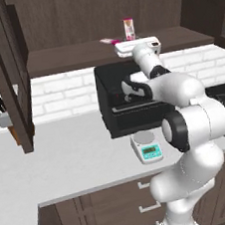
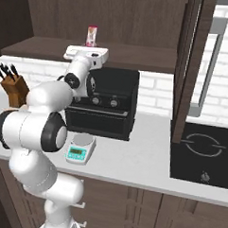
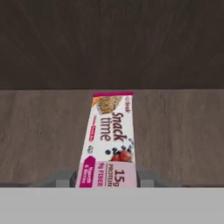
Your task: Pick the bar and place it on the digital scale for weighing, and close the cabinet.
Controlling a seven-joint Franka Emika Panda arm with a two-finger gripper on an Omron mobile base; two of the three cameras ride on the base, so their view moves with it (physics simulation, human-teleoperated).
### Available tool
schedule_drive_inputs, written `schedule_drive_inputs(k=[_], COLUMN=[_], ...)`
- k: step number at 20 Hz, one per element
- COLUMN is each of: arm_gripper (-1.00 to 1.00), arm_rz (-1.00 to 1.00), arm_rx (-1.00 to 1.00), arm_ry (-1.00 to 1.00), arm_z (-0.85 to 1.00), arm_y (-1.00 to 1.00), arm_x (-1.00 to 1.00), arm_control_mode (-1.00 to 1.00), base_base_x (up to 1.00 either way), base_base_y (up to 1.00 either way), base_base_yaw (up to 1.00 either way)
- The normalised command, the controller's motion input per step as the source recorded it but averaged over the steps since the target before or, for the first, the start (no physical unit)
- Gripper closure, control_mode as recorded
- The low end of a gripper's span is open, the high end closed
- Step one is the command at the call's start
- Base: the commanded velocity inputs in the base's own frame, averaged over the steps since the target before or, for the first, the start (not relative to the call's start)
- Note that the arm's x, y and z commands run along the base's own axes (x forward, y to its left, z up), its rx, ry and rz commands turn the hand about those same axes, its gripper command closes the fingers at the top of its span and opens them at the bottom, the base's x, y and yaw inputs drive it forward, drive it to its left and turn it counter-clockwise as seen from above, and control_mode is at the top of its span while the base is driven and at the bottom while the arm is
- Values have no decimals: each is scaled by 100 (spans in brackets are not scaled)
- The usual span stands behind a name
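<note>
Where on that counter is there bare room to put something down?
The wide white counter left of the toaster oven is bare; so is the stretch between oven and cooktop. Crowded: the digital scale sits tight against the oven's front.

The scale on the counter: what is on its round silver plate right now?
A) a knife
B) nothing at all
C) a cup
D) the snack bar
B: in the left base view the digital scale sits in front of the black toaster oven with its round plate bare, while the bar is upright, with the gripper shut on its near end.
</note>
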Motion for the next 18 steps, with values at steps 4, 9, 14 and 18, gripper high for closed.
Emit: schedule_drive_inputs(k=[4,9,14,18], arm_gripper=[100,100,100,100], arm_rz=[0,0,0,0], arm_rx=[4,2,0,0], arm_ry=[27,18,23,60], arm_z=[51,17,-6,-37], arm_y=[0,0,0,0], arm_x=[-100,-100,-100,-100], arm_control_mode=[-100,-100,-100,-100], base_base_x=[0,0,0,0], base_base_y=[0,0,0,0], base_base_yaw=[0,0,0,0])
